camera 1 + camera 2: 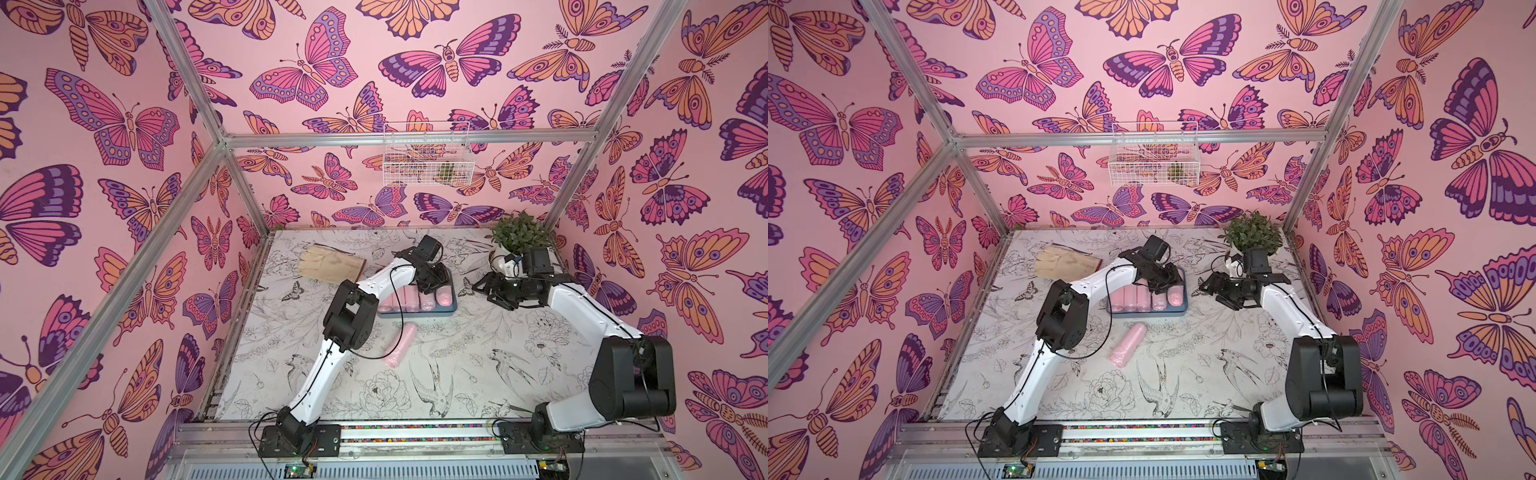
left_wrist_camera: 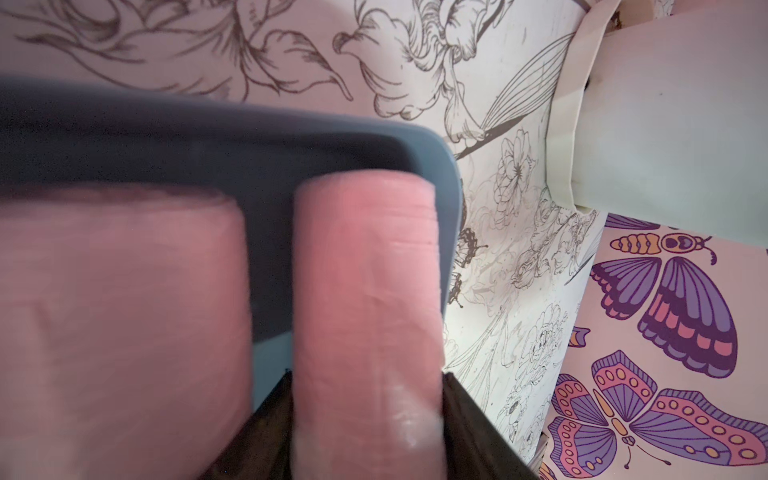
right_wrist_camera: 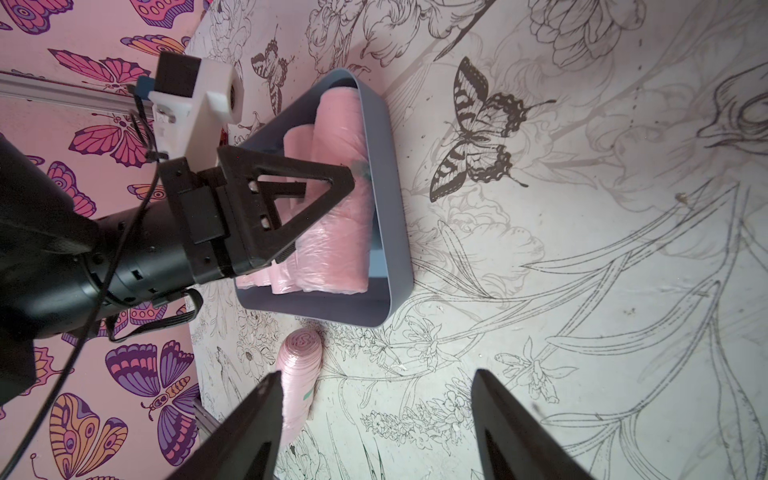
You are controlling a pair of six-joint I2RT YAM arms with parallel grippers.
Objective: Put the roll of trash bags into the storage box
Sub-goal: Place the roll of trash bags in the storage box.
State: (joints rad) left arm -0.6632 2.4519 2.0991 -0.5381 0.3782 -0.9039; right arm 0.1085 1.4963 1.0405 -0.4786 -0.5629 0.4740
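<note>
Rolls pale pink. Tray blue-grey. Tabletop white, black line-drawn flowers, birds. Walls pink, purple-orange butterflies. Glove tan. Plant green, pot white. Basket white wire. Arms white, black joints.

the left arm and right arm share one build: glossy white shells dotted with small dark screws, joined by chunky black joint housings, each mounted on a black base plate. thin black cables loop outside the links. the fingers are matte black, triangular with open cut-outs, and a white printed bracket sits at the wrist.
</note>
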